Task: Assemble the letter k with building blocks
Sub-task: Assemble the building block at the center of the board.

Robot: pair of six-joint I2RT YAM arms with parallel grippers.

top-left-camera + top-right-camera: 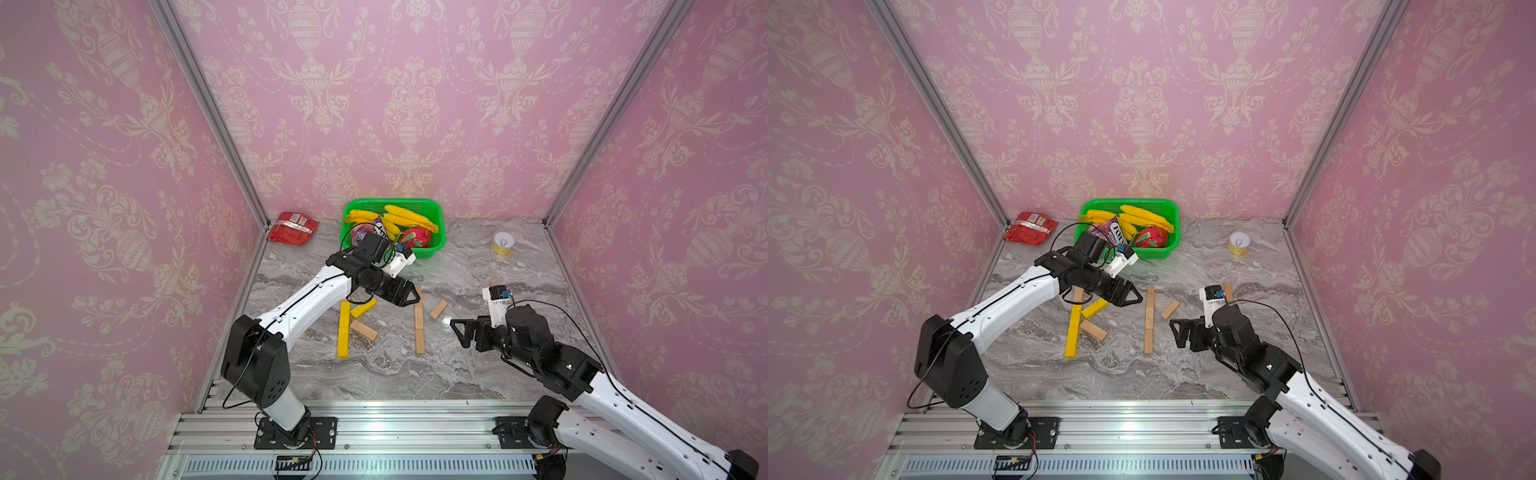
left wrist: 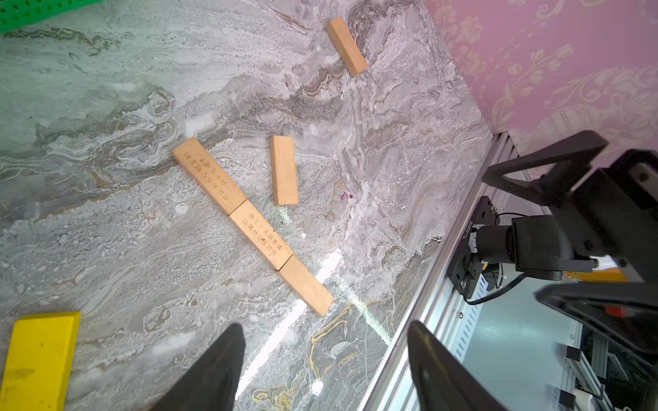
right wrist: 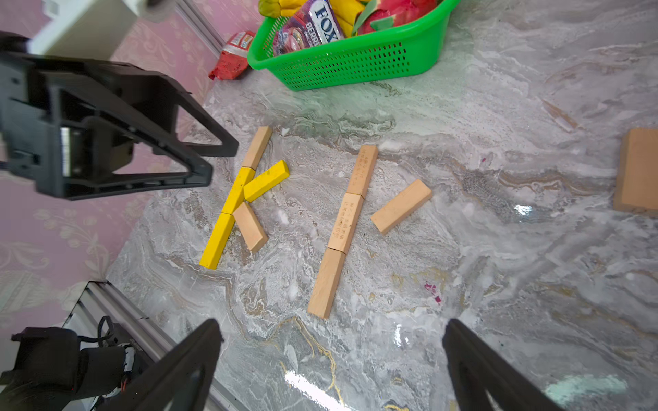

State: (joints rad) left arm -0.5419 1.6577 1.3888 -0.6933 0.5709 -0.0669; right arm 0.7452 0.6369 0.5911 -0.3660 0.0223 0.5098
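Marble table (image 1: 374,374) in both top views, two block figures laid out on it! Left of centre sits the yellow-and-wood K (image 1: 343,328): its stem runs up the frame, with a yellow slant (image 3: 267,179) and a wooden slant (image 3: 251,227) touching it. Just right of it lies the wooden stem (image 1: 419,328), three blocks end to end, with one slanted wooden block (image 1: 438,309) near its upper right, a thin gap between them in the right wrist view. A loose wooden block (image 1: 1228,291) lies further right, beside the right arm's wrist. The left gripper (image 1: 413,296) hovers over the upper end of the wooden stem, jaws apart, nothing between them. The right gripper (image 1: 457,332) hangs at centre right, jaws spread wide, empty too. A green basket (image 1: 434,249) with bananas (image 1: 405,214) sits above them.
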